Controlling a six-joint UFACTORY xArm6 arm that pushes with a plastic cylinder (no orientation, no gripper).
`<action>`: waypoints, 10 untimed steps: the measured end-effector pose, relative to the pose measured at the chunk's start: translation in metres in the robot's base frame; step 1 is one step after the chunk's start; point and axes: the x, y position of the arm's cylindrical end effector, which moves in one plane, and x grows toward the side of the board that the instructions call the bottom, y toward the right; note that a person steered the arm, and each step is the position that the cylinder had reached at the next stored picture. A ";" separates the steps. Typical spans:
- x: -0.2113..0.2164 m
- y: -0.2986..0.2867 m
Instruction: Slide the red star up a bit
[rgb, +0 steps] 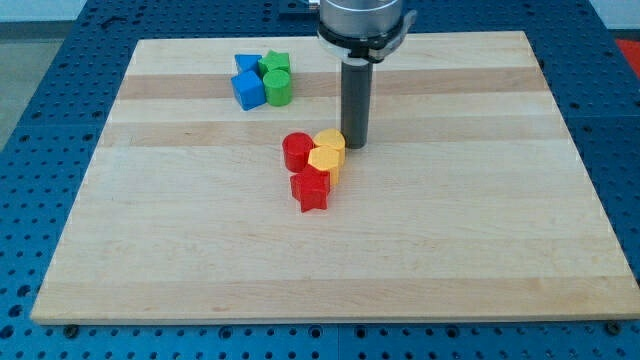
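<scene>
The red star (311, 189) lies near the board's middle, at the bottom of a tight cluster. Just above it sit a yellow heart-like block (325, 158), another yellow block (331, 140) and a red cylinder (297, 151). My tip (354, 146) rests on the board right beside the upper yellow block, on its right side. The tip is above and to the right of the red star, apart from it.
A second cluster sits at the view's upper left: a blue block (245, 64), a green star (275, 64), a blue cube (248, 89) and a green cylinder (278, 87). The wooden board (150, 250) lies on a blue perforated table.
</scene>
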 end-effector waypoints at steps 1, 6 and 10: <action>0.000 -0.003; 0.115 -0.023; 0.114 -0.091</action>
